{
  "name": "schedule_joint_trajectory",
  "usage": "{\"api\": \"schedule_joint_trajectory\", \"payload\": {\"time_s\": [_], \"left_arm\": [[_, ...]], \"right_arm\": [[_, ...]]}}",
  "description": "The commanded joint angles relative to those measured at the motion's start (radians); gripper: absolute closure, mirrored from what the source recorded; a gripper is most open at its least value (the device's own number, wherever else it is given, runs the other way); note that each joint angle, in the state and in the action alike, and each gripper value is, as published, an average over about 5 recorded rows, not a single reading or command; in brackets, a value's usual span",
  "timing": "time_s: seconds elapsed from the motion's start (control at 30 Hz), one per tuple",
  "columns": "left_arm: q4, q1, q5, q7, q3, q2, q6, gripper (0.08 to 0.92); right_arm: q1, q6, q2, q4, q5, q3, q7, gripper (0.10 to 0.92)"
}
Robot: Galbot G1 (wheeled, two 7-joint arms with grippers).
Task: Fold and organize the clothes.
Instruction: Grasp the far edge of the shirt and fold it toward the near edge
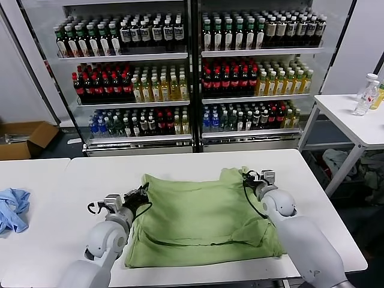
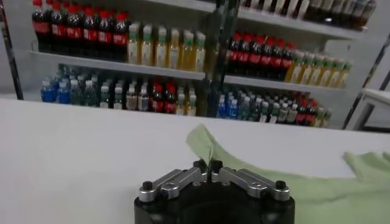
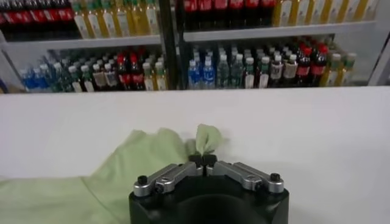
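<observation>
A blue cloth [image 1: 13,208] lies apart at far left, outside our work, while the shirt [image 1: 204,222] sits partly folded on the white table [image 1: 180,165] before the drinks shelves [image 1: 192,72]. Our left gripper [image 1: 141,195] pinches the shirt's left edge; our right gripper [image 1: 249,179] clenches its far right corner, apparently to carry the fabric over together for the next fold.
</observation>
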Motion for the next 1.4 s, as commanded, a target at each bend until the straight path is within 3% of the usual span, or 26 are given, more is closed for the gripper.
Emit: {"api": "schedule_joint_trajectory", "payload": {"time_s": [0.03,0.53,0.73,0.97,1.17,1.4], "left_arm": [[-0.15,0.139,0.002,0.018,-0.026,0.007,-0.011,0.913],[-0.302,0.376,0.074,0.057,-0.08,0.039,0.023,0.913],[-0.272,0.412,0.226,0.098,-0.066,0.04,0.056,0.913],[-0.252,0.424,0.322,0.085,-0.058,0.0,0.058,0.913],[-0.297,0.465,0.433,0.062,-0.052,-0.046,-0.021,0.828],[-0.335,0.518,0.528,-0.11,-0.065,-0.118,-0.157,0.629]], "right_arm": [[-0.177,-0.008,-0.073,0.315,0.027,0.113,0.009,0.918],[-0.668,-0.015,-0.129,0.626,0.028,0.42,0.004,0.918],[-0.744,-0.019,-0.099,0.607,-0.022,0.424,0.003,0.918],[-0.715,-0.046,-0.04,0.523,-0.108,0.354,0.006,0.915],[-0.708,-0.034,-0.023,0.555,-0.129,0.36,-0.012,0.792],[-0.78,-0.012,-0.028,0.641,-0.144,0.413,-0.031,0.567]]}}
